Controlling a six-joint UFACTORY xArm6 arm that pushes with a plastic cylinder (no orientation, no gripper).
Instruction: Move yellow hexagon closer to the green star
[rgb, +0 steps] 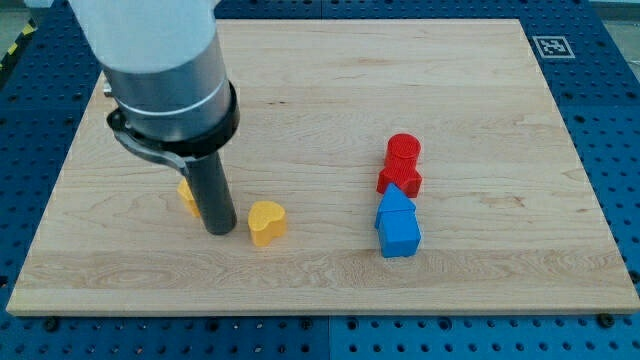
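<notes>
Closest to the camera on the light wooden board (300, 275) are a yellow heart-shaped block (266, 222) and, off to the right, a blue cube with a blue triangle just behind it. My tip (219, 228) sits just left of the heart; no pincer here, only a rod. Behind it a yellow block (187, 195) peeks out, probably the hexagon, mostly hidden. Just beyond the blue ones: red blocks (402, 165), shape unclear.

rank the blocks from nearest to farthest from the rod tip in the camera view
From my tip:
1. Yellow block part hidden behind the rod, at its left; shape unclear.
2. Yellow heart, just right.
3. Blue blocks, far right.
4. Red block, above the blue ones.
</notes>
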